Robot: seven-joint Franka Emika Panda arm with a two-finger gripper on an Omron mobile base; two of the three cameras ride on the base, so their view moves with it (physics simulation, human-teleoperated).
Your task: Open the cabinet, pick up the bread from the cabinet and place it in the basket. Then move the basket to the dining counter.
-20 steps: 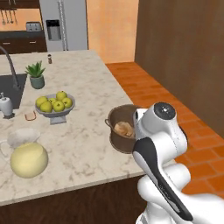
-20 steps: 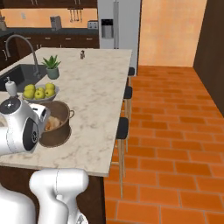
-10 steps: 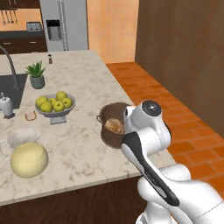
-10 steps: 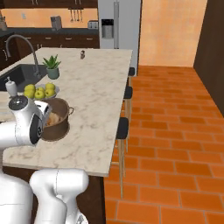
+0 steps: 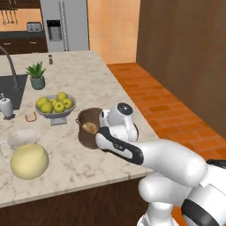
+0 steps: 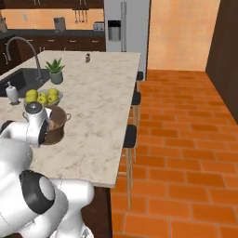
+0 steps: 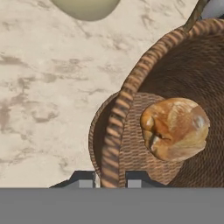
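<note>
Left base view: the basket (image 5: 90, 132) sits on the beige counter (image 5: 88, 84), gripper end of the arm right against it. Right base view: same, basket (image 6: 58, 125) beside the apples (image 6: 42, 96). Hand view: gripper (image 7: 111, 181) clamped on the rim, bread (image 7: 175, 127) inside just ahead. Delivery step, I'd say; next, set down and let go.

You had one basket (image 5: 89, 132) holding one bread (image 5: 90, 128), one grey bowl (image 5: 54, 112) with six green apples (image 5: 54, 104), one potted plant (image 5: 36, 76), one pitcher (image 5: 26, 155), and three stools (image 6: 130, 135).
</note>
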